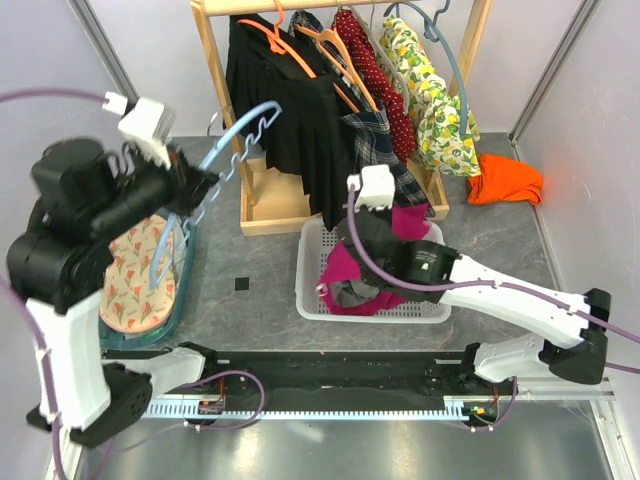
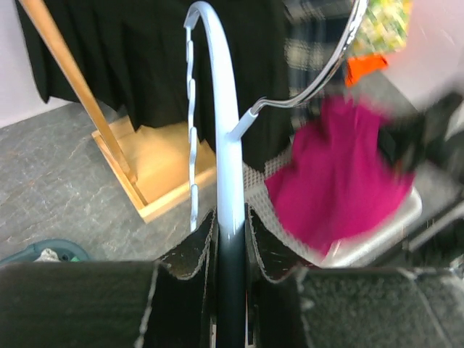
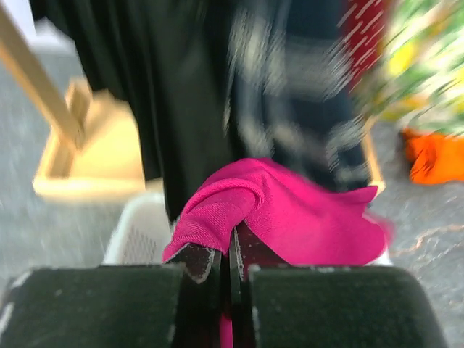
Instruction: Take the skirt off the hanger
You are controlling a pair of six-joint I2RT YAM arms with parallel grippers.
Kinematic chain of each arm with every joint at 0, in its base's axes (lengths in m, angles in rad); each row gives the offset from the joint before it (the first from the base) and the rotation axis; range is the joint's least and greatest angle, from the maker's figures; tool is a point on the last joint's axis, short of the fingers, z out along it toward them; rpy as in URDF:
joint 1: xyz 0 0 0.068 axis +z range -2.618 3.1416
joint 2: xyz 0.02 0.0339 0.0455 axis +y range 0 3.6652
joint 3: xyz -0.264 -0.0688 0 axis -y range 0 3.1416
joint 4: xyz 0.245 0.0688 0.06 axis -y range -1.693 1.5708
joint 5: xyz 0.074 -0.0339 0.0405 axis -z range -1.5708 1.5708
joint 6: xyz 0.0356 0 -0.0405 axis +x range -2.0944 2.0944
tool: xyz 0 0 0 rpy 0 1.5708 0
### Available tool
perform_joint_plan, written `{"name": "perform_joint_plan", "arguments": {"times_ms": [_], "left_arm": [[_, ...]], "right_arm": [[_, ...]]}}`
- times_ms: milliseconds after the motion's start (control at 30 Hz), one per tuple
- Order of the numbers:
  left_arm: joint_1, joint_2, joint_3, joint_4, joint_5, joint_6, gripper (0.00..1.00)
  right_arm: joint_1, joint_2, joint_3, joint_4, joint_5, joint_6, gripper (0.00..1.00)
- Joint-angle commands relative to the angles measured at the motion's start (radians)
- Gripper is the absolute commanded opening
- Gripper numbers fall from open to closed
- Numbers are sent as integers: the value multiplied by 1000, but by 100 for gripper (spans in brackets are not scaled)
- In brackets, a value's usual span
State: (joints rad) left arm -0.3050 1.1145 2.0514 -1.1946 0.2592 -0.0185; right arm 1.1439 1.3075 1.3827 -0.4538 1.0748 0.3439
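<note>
Two views, overhead and left wrist, show the hanger (image 1: 338, 58) and the skirt (image 1: 385, 140).

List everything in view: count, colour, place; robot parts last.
rack: one, pale wood, far side
black garment: one, black, rack's left
plaid garment: one, dark plaid, rack's middle
peach hanger: one, peach, rail's middle
red-orange hanger: one, orange, rail's left
dotted garment: one, red, beside plaid garment
lemon-print garment: one, yellow-white, rack's right
light-blue hanger: one, blue, in left gripper
second blue hanger: one, blue, rail's right
basket: one, white, before rack
skirt: one, magenta, over basket
orange cloth: one, orange, right of rack
floral garment: one, peach print, far left
left gripper: one, black, shut on light-blue hanger
right gripper: one, black, shut on skirt
</note>
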Motion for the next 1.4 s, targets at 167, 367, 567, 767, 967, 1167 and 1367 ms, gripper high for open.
{"name": "perform_joint_plan", "arguments": {"times_ms": [167, 367, 567, 767, 967, 1167, 1367], "left_arm": [[1, 229, 252, 158, -112, -158, 2], [24, 314, 319, 176, -189, -192, 2], [41, 298, 276, 178, -288, -196, 2], [41, 304, 263, 200, -322, -192, 2], [41, 427, 335, 237, -343, -218, 2], [41, 570, 475, 269, -379, -213, 2], [41, 668, 549, 296, -416, -212, 2]], "right_arm": [[7, 50, -200, 38, -55, 139, 1], [8, 188, -280, 38, -105, 188, 0], [20, 360, -261, 32, -245, 253, 0], [53, 414, -220, 75, -291, 244, 0], [80, 400, -194, 191, -473, 218, 0], [164, 464, -75, 231, -538, 198, 0], [168, 493, 25, 205, -525, 191, 0]]}}
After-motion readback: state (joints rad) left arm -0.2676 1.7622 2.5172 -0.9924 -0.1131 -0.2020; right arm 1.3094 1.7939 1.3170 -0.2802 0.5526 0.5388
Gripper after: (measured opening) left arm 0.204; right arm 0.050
